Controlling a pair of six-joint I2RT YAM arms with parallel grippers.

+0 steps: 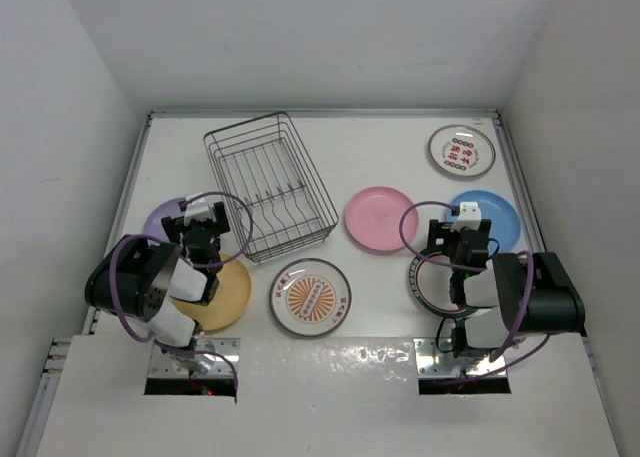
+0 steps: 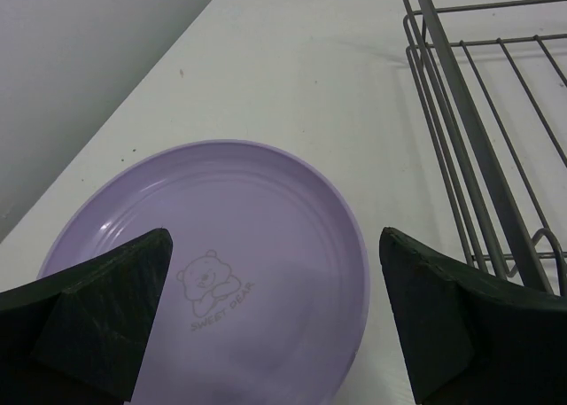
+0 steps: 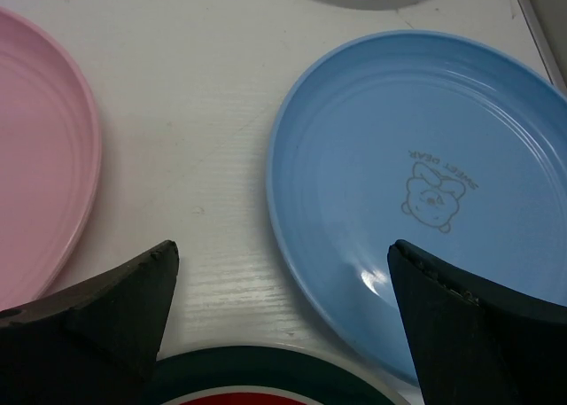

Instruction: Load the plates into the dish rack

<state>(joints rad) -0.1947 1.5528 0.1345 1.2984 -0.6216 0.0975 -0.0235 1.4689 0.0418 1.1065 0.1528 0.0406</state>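
Note:
The empty wire dish rack (image 1: 270, 185) stands at the middle left; its side shows in the left wrist view (image 2: 478, 148). My left gripper (image 1: 203, 239) is open and empty above the purple plate (image 2: 221, 272), which lies flat by the left edge (image 1: 160, 217). A yellow plate (image 1: 228, 295) lies partly under the left arm. My right gripper (image 1: 462, 245) is open and empty, between the blue plate (image 3: 425, 183) and a dark-rimmed printed plate (image 3: 266, 383). A pink plate (image 1: 380, 218) lies mid-table, also seen from the right wrist (image 3: 35, 175). Printed plates lie at the front centre (image 1: 310, 297) and far right (image 1: 461, 151).
White walls close in the table on the left, back and right. A raised rail (image 1: 515, 177) runs along the right edge. The arm bases stand at the near edge.

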